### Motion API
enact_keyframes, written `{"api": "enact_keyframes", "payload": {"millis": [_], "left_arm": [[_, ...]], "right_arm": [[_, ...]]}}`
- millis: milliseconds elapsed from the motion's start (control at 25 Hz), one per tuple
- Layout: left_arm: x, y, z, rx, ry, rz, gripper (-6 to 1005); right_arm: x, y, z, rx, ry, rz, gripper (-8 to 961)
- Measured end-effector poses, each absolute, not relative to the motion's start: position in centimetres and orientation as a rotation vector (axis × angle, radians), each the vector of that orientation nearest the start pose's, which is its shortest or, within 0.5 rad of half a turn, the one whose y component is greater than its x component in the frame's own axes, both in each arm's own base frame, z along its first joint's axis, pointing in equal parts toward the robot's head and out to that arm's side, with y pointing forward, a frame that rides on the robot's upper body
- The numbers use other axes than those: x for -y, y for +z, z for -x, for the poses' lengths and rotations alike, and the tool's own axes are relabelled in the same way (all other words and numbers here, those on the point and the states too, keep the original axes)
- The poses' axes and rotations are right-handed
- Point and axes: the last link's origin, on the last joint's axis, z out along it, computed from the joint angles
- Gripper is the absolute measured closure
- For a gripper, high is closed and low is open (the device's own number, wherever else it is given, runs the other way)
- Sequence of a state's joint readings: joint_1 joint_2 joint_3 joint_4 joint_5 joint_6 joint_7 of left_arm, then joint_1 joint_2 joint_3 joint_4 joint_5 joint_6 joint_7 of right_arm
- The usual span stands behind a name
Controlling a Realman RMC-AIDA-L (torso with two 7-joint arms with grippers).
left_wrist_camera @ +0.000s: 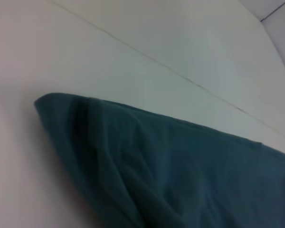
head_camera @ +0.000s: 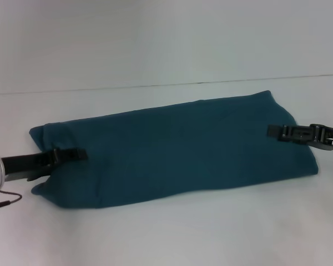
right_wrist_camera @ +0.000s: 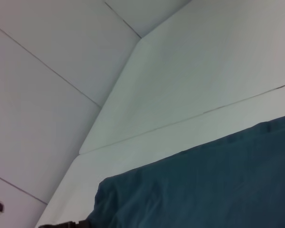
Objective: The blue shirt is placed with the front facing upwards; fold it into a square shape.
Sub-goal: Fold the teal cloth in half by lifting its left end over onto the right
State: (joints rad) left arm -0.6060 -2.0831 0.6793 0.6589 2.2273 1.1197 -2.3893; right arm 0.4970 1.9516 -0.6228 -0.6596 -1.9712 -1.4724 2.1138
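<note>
Blue shirt (head_camera: 177, 149): soft plain teal cloth, folded into a long band on the white table (head_camera: 155, 233). Left gripper (head_camera: 72, 154) is laid at one end, right gripper (head_camera: 278, 132) hovers above the other; finger state cannot be told.

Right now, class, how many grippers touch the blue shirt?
1: the left gripper at the blue shirt's left end; the right gripper hovers above its right end.
</note>
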Motion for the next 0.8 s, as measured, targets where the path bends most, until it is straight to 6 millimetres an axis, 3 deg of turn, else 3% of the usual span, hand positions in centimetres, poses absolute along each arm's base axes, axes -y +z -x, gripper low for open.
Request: {"api": "enact_keyframes", "payload": {"millis": [240, 440, 800], "left_arm": [[-38.25, 0.68, 29.87, 1.829, -0.527, 1.955, 398], [-38.15, 0.56, 30.13, 1.837, -0.501, 1.947, 649], [-37.84, 0.35, 29.73, 1.843, -0.516, 1.985, 818]], "right_arm": [[-34.56, 6.63, -30.64, -1.574, 0.809, 2.222, 299], [-34.36, 6.62, -30.83, -1.579, 0.807, 2.219, 299], [-34.02, 6.59, -31.09, -1.588, 0.803, 2.217, 299]]}}
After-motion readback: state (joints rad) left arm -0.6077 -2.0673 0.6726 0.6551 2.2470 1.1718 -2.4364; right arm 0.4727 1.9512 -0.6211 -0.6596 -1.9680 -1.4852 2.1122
